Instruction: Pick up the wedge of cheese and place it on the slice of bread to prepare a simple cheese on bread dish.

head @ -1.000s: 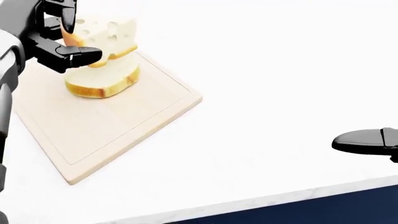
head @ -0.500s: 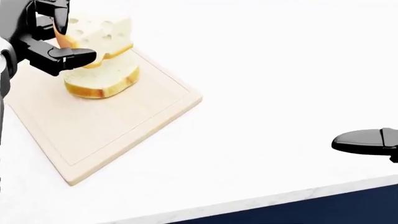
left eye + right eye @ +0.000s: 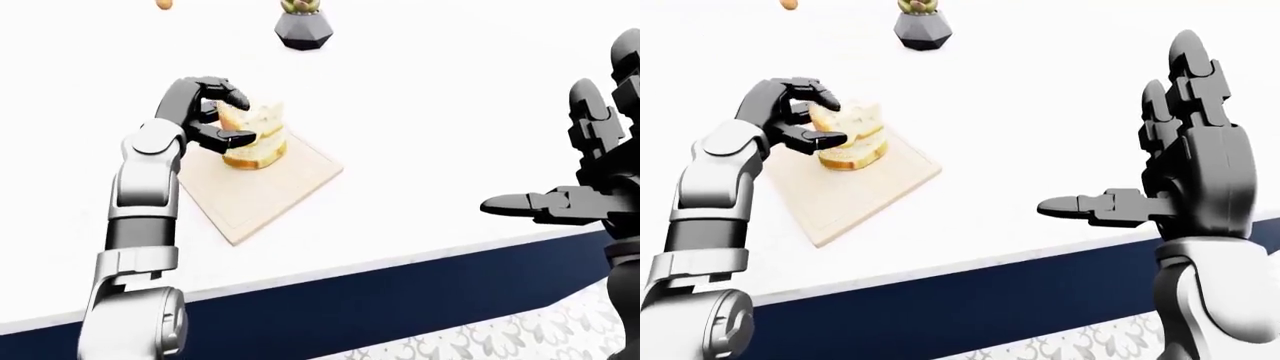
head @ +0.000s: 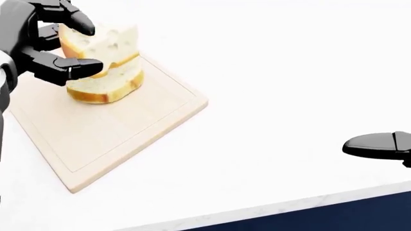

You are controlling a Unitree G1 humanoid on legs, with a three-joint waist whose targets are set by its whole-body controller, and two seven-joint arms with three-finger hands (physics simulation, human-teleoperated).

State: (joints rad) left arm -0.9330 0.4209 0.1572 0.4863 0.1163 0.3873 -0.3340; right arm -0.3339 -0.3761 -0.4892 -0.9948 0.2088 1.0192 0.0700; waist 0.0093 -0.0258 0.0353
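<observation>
The pale yellow wedge of cheese (image 4: 110,40) with holes lies on the slice of bread (image 4: 108,86), which sits at the top left of the light wooden cutting board (image 4: 128,130). My left hand (image 4: 92,46) is at the wedge's left end, with a finger over its top and the thumb under its lower edge, opened, letting go of it. My right hand (image 3: 1140,150) is open and empty, fingers up and thumb out to the left, held above the counter's near edge at the right. Only its thumb (image 4: 376,144) shows in the head view.
A dark faceted pot (image 3: 302,30) with a plant stands on the white counter at the top, with a small orange thing (image 3: 163,4) to its left. The counter's dark blue face (image 3: 400,300) runs along the bottom, above patterned floor.
My left hand has lowered the cheese wedge from just above the bread until it rests on the slice. The right hand has not moved.
</observation>
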